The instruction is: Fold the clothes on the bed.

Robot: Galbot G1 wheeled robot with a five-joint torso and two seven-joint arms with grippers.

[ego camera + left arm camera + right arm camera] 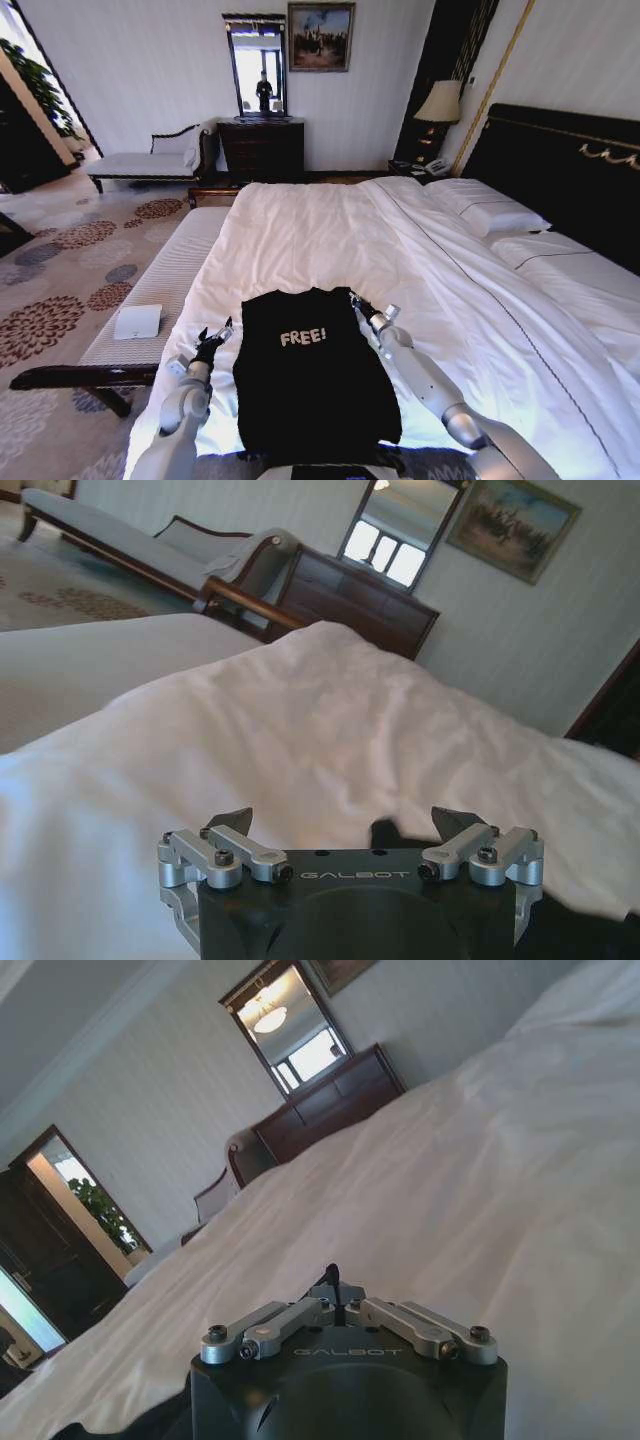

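Black T-shirt [315, 375] reads "FREE!" (claw housings: "GALBOT").

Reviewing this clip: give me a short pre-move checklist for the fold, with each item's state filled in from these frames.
1. T-shirt lies flat on the bed, "FREE!" facing up: ok.
2. Sleeves tucked in, sides straight: ok.
3. Left gripper at the shirt's left edge, fingers open: ok.
4. Right gripper at the far right corner, shut: ok.
5. Right gripper pinching fabric: cannot tell.
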